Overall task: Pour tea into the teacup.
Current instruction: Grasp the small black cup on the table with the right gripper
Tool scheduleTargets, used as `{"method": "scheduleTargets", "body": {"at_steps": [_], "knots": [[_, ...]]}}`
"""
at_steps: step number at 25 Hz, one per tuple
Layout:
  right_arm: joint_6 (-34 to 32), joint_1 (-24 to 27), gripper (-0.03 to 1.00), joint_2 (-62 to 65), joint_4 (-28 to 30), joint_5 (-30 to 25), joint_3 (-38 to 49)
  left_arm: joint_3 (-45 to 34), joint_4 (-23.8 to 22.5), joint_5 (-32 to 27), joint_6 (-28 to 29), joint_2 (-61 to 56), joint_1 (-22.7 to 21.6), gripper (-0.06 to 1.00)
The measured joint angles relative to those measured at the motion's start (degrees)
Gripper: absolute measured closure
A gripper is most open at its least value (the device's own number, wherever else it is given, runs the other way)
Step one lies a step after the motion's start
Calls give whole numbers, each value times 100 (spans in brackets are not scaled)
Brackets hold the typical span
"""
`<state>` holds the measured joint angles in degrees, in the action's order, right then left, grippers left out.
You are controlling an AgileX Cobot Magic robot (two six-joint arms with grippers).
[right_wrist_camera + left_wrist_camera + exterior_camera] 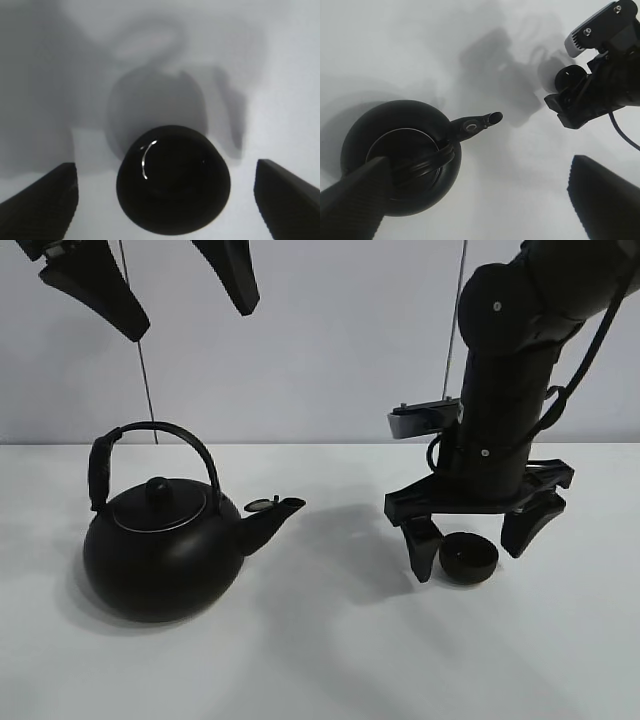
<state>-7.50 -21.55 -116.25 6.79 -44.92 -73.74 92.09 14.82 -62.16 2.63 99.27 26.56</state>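
Observation:
The teacup (pixel 468 558) is a small black handleless bowl standing on the white table at the right. My right gripper (pixel 478 538) is open, low at the table, with one finger on each side of the cup and a gap to both. The right wrist view shows the cup (pixel 172 185) centred between the spread fingertips (pixel 40 200), which are apart from it. The black kettle (pixel 160 552) with an arched handle stands at the left, its spout pointing toward the cup. My left gripper (pixel 165 280) hangs open and empty high above the kettle (pixel 400 160). No tea stream is visible.
The white table (pixel 320 660) runs to a pale wall behind. The right arm (pixel 510 370) rises over the cup. In the left wrist view the right gripper body (pixel 595 95) sits beyond the kettle's spout (pixel 490 119).

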Motion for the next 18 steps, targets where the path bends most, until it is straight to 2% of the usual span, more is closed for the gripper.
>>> {"method": "scheduleTargets", "body": {"at_steps": [6, 11, 16, 18], "knots": [[-27, 0, 38, -109, -28, 123, 0, 0, 0, 5, 0, 0, 0, 26], [-131, 0, 56, -127, -34, 130, 0, 0, 0, 5, 0, 0, 0, 26], [-169, 0, 57, -127, -29, 111, -20, 0, 0, 5, 0, 0, 0, 26], [-156, 0, 57, -127, -49, -54, -137, 0, 0, 5, 0, 0, 0, 26]]}}
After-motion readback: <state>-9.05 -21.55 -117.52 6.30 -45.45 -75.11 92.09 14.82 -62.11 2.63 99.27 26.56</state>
